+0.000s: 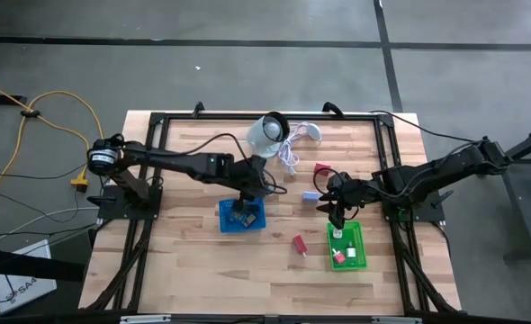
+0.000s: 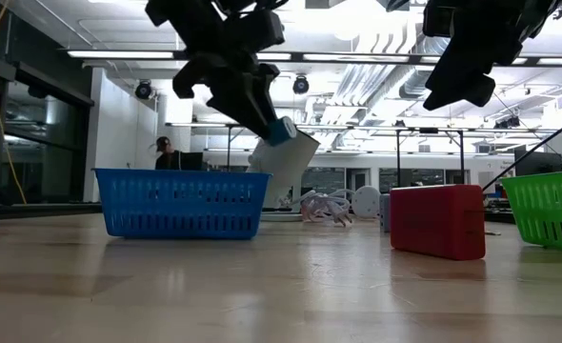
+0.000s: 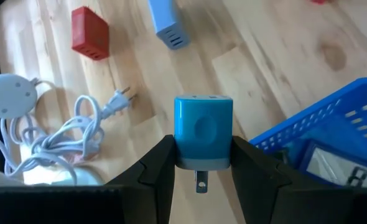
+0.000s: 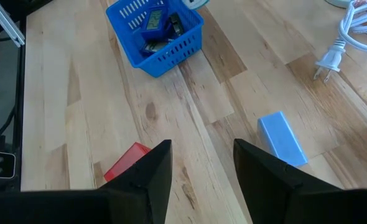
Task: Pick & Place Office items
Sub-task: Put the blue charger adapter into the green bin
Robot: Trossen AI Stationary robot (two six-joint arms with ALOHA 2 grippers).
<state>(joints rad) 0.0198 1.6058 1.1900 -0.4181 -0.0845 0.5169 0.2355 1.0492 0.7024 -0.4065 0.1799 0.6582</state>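
Some large letters are legible on the white box on the floor here.

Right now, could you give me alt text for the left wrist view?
The left gripper fingers clamp a bright blue plug adapter above the wooden table, beside the blue mesh basket. Farther off lie a red block, a pale blue block and a white cable.
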